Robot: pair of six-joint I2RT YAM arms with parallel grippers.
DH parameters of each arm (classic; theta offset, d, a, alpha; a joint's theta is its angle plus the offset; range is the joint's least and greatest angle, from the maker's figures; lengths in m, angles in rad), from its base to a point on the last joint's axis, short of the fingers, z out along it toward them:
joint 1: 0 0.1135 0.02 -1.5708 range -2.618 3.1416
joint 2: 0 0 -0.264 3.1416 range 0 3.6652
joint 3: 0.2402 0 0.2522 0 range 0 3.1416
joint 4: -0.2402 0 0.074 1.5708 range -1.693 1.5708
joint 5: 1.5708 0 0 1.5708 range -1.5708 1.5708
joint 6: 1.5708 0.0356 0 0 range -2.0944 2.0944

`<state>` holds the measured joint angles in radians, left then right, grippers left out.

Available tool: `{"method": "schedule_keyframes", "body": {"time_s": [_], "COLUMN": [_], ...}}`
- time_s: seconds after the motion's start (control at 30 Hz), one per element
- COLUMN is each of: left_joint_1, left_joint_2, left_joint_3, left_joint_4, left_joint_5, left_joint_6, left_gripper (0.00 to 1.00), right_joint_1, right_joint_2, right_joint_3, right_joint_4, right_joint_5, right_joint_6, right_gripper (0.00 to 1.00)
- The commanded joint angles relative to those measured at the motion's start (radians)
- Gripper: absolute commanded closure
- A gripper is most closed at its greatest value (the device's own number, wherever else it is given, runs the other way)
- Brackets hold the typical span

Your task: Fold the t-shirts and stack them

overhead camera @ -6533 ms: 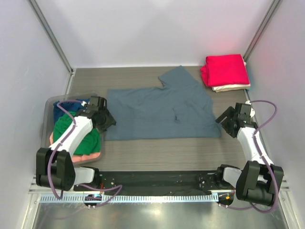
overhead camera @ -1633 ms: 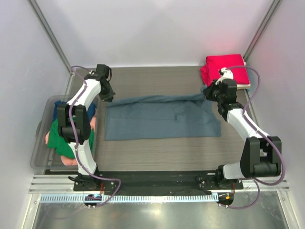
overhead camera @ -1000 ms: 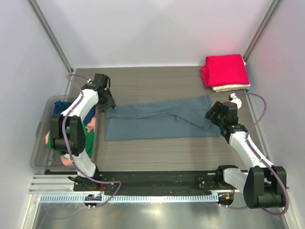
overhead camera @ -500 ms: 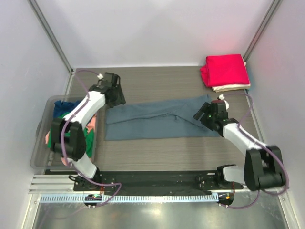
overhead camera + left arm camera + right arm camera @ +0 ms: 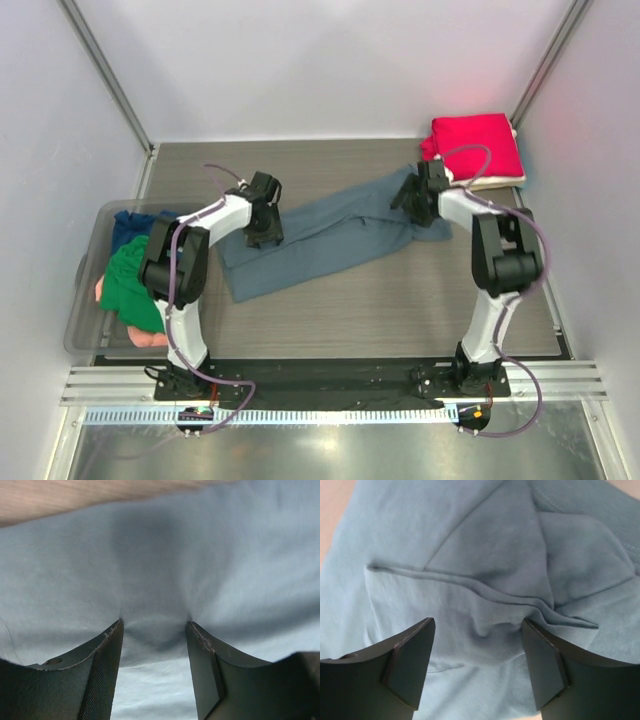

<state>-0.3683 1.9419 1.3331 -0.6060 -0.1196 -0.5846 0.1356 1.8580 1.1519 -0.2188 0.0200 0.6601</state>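
The left gripper (image 5: pixel 155 625) is standing with its jaws partly apart, tips pressing down into the slate grey-blue t-shirt (image 5: pixel 330 235) so that the cloth is puckering between them; no fold is showing as clamped there. The right gripper (image 5: pixel 477 622) is standing wider, poised just over a raised crease of the same shirt, again with nothing pinched. Moving outward, the shirt itself is what is changing. Half a second ago it was lying as a long, level band across the middle of the bench (image 5: pixel 400 310). It is now lying on a slant, its right end swung up toward the far right corner and its left end trailing nearer the arms. That right end is now close beside the red t-shirt (image 5: pixel 475 145), which is sitting folded on the cream t-shirt (image 5: pixel 492 183). Both arms are now reaching in over the band, the left at its left part and the right at its upper end. In my judgement the lengthwise fold is done and a crosswise fold is coming next; the skew is leaving edges uneven and wants squaring first. The green t-shirt (image 5: pixel 135 285), navy t-shirt (image 5: pixel 125 225) and salmon-pink t-shirt (image 5: pixel 100 291) are waiting unfolded in the clear bin (image 5: pixel 85 335) at the left.
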Motion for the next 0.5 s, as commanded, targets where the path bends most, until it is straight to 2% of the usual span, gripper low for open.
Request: {"method": "schedule_keyframes", "body": {"time_s": [0.0,0.03,0.17,0.2,0.23,0.33,0.47], "left_joint_1": [-0.049,-0.064,-0.184,-0.246,-0.277,-0.409,-0.555], "left_joint_2": [-0.049,-0.069,-0.152,-0.167,-0.196,-0.242,-0.222], "left_joint_3": [-0.121,-0.174,-0.286,-0.314,-0.371,-0.484,-0.48], "left_joint_4": [-0.011,0.001,0.076,0.103,0.129,0.313,0.441], "left_joint_5": [0.049,0.057,0.113,0.113,0.161,0.201,0.208], "left_joint_6": [-0.066,-0.086,-0.234,-0.263,-0.311,-0.49,-0.619], "left_gripper": [0.45,0.45,0.44,0.44,0.44,0.45,0.44], "right_joint_1": [0.009,0.013,0.05,0.064,0.071,0.091,0.114], "right_joint_2": [0.26,0.349,0.54,0.578,0.621,0.734,0.811], "right_joint_3": [0.233,0.368,0.664,0.727,0.849,1.02,1.134], "right_joint_4": [-0.134,-0.178,-0.243,-0.258,-0.277,-0.318,-0.318], "right_joint_5": [-0.065,-0.087,-0.159,-0.179,-0.225,-0.264,-0.333], "right_joint_6": [-0.088,-0.088,-0.099,-0.112,-0.123,-0.145,-0.18], "right_gripper": [0.26,0.27,0.28,0.28,0.28,0.22,0.18]}}
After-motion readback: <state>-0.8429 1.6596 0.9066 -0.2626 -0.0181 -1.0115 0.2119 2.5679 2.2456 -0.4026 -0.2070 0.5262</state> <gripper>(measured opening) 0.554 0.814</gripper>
